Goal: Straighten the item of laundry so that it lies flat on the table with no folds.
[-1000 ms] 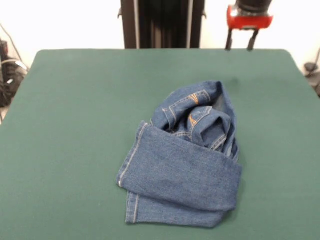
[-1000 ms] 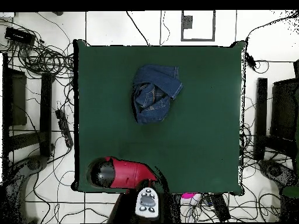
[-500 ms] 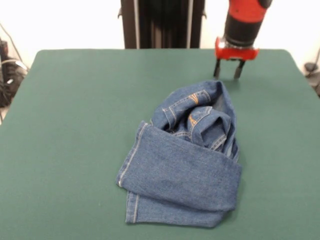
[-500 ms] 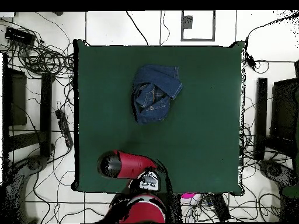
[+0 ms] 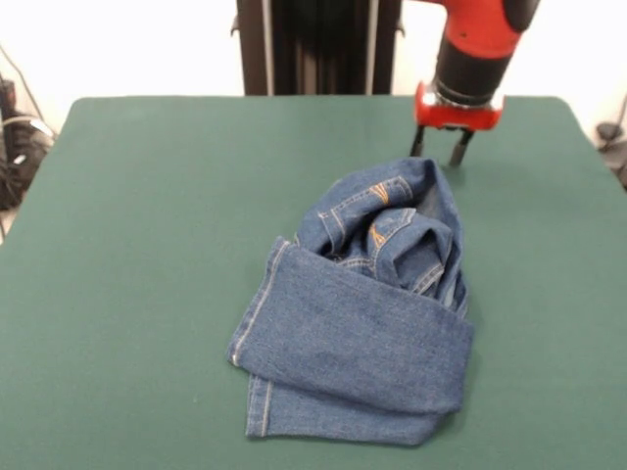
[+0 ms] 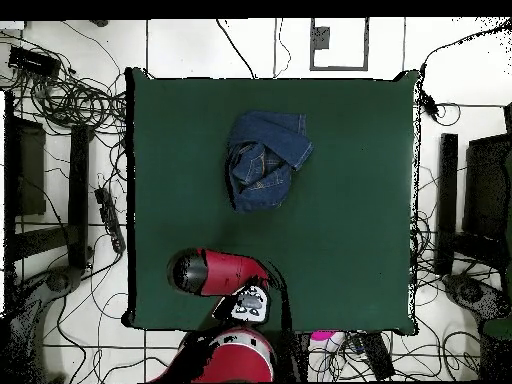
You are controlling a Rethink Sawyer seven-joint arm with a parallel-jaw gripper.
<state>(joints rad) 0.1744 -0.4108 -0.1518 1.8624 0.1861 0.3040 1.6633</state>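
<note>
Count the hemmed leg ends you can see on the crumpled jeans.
2. Both leg hems of the jeans show at the pile's left front in the front view: one on top, one beneath it near the table edge.

Red arm lowered, tool [image 5: 436, 152] prongs apart, seemingly empty.

A robotics lab: the green-topped table [image 6: 350, 200] stands on a pale tiled floor [image 6: 190, 45] with tangled black cables [image 6: 70, 95] along its edges, dark equipment racks [image 6: 478, 200] on either side, and a black mounting column [image 5: 315, 47] behind its far edge.
</note>
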